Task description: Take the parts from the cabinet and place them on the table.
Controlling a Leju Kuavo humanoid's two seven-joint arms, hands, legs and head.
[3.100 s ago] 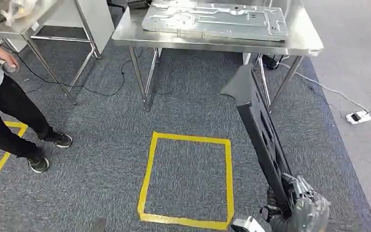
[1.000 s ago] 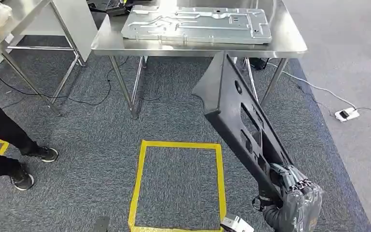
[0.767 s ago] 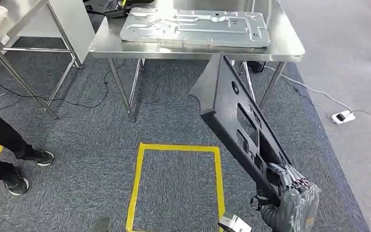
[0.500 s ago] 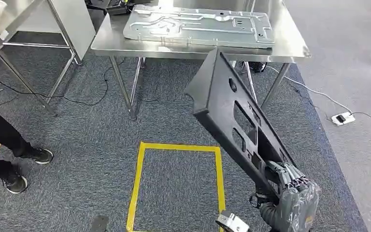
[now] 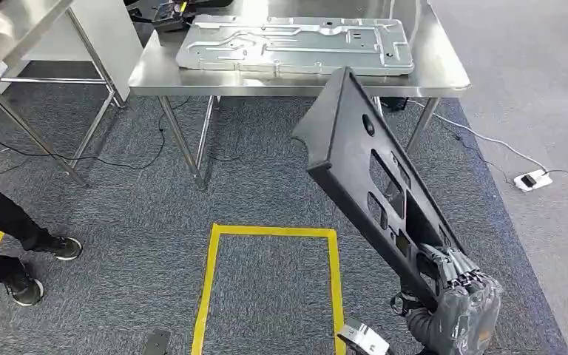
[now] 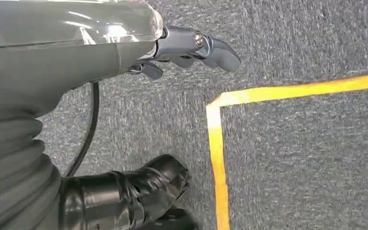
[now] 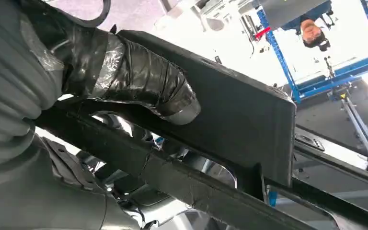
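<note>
Right hand [image 5: 455, 285] gripping black panel [image 5: 362, 170] at low end; panel slanting up from hand toward table [image 5: 444, 70]. Left hand [image 6: 191, 45] holding nothing, fingers apart.

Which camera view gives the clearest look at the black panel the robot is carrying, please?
The head view: the whole black panel shows, cutouts included, gripped by the right hand. The right wrist view shows a close-up section; the left wrist view shows carpet.

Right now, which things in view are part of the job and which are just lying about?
Job:
- black panel, gripped by the right hand
- steel table, the drop-off spot
- metal plate lying on that table

Lying about:
- yellow tape square on the carpet
- power strip and its cable
- second table at left
- person's shoes
</note>
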